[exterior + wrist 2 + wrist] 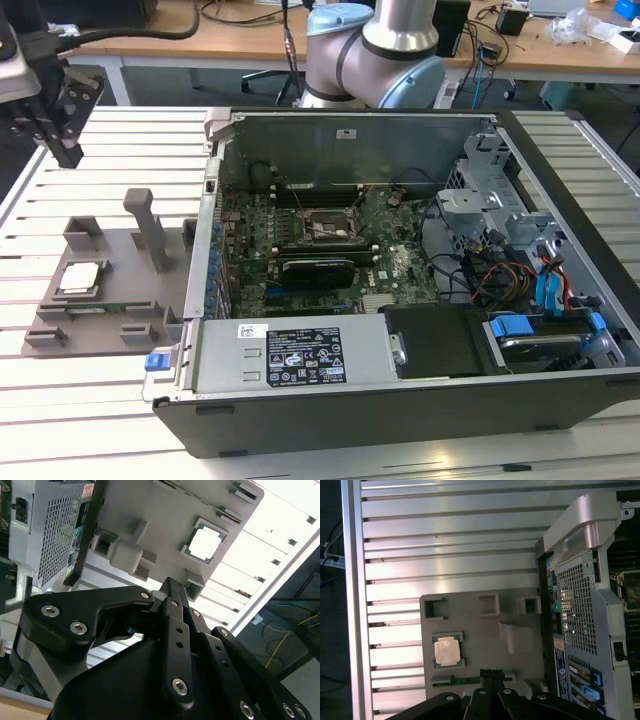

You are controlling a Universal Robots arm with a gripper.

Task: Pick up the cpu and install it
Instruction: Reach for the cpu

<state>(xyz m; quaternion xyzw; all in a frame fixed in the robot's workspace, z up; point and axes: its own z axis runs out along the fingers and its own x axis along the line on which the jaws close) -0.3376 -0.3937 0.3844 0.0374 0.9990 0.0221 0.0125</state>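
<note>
1. Nearest to me in the exterior view is the slatted metal worktop, with the open computer case lying along its near edge and taking up the exterior view's right.
2. Just inside the case's near wall I see the power supply. Past it lies the green motherboard.
3. The black socket frame sits on the motherboard toward the case's far wall, and I see no chip in it.
4. Just beside the case, toward the worktop's edge on the exterior view's left, lies the grey tray with its raised blocks and an upright post.
5. The cpu lies flat in a square recess near the tray's edge that faces away from the case. Both wrist views show its pale top there.
6. Farther back, the gripper hangs over the worktop's far corner on the exterior view's left, well apart from the cpu. Its fingers are pressed together with nothing between them, as I see in both wrist views.
7. Farthest off, the arm's base rises behind the case, with desks beyond it.
</note>
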